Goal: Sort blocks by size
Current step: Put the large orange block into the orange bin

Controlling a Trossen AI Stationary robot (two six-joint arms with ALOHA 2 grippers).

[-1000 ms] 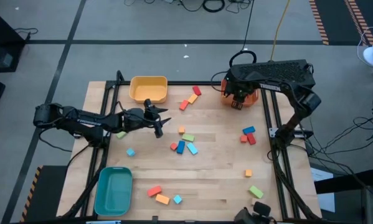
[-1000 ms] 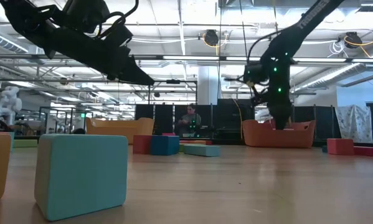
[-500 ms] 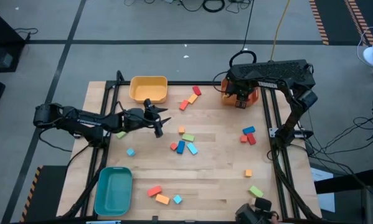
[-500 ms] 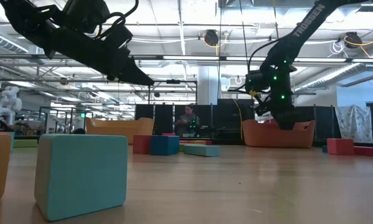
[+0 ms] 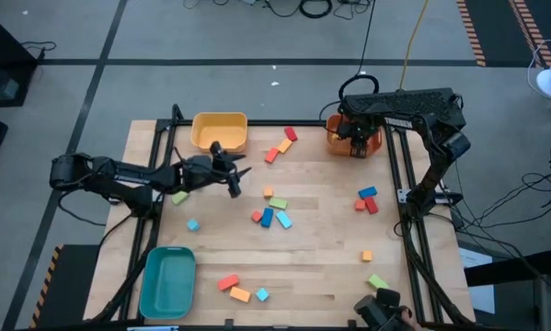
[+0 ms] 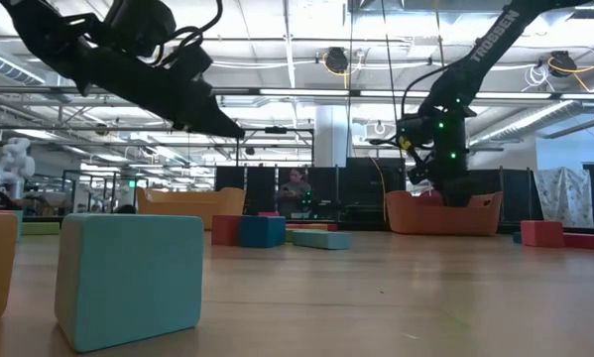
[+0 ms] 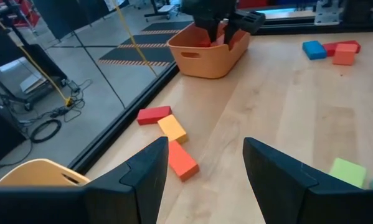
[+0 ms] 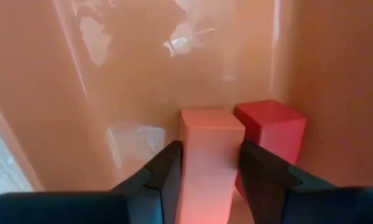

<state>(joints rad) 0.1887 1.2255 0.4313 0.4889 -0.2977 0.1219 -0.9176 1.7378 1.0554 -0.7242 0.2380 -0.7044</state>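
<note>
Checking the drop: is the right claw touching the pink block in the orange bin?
Cannot tell. In the right wrist view the right claw brackets the pink block closely; no gap or contact shows.

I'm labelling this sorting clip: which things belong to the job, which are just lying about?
Job: loose blocks; orange block and red block in the orange bin; yellow bin; teal bin; right gripper there; left gripper waiting.
Lying about: floor cables; person in the background.

The right gripper (image 5: pixel 352 140) has shifted slightly over the orange bin (image 5: pixel 371 142), its fingers parting around a pink block (image 8: pixel 205 162).
</note>
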